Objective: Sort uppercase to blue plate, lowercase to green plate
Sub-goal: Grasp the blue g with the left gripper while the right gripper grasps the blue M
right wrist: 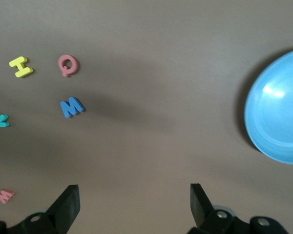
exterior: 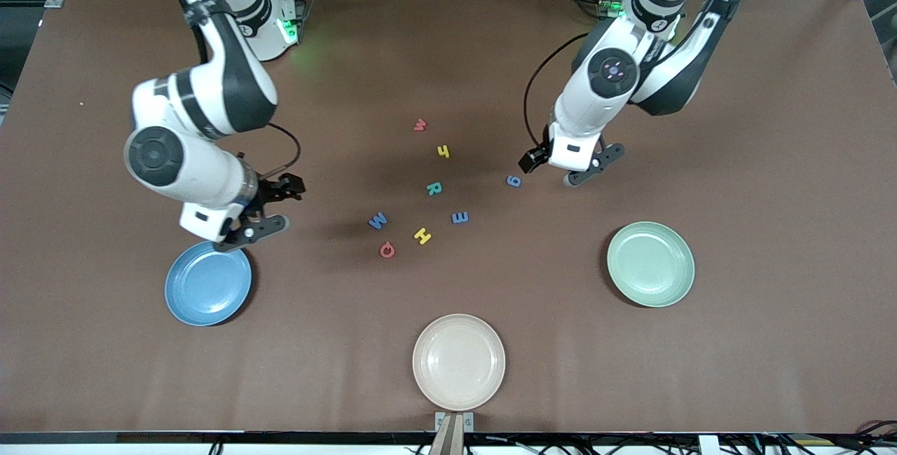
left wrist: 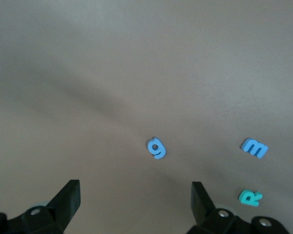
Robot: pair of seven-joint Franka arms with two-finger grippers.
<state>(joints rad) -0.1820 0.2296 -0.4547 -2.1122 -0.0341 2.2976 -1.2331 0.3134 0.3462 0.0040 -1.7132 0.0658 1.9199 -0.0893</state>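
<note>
While nothing is sorted yet: all eight letters lie loose mid-table and all three plates are bare; every mix-up is possible from here.

left gripper: jaws spread wide, holding nothing; hovering over bare table just beside the blue g, toward the left arm's end of the table.

right gripper: jaws spread wide, empty too; hanging over the table at the farther rim of the blue plate.

uppercase: blue M, yellow H, red Q and teal R; bunched in the nearer half of the cluster.

lowercase: the g, blue m, yellow h and red m; spread through the farther half and toward the left arm.

green plate: near the left arm's end; well apart from the letters.

cream plate: nearest the camera, mid-table; a decoy; a drop there would be a miss.

risk, mix-up: blue M and blue m share a colour and lie near each other; easy to swap plates.

risk, grip: thin flat foam on the table; I'd say fingers could skid over it or nudge H into Q.

risk, arms: both reaching into one small cluster; collision if they go in together.
</note>
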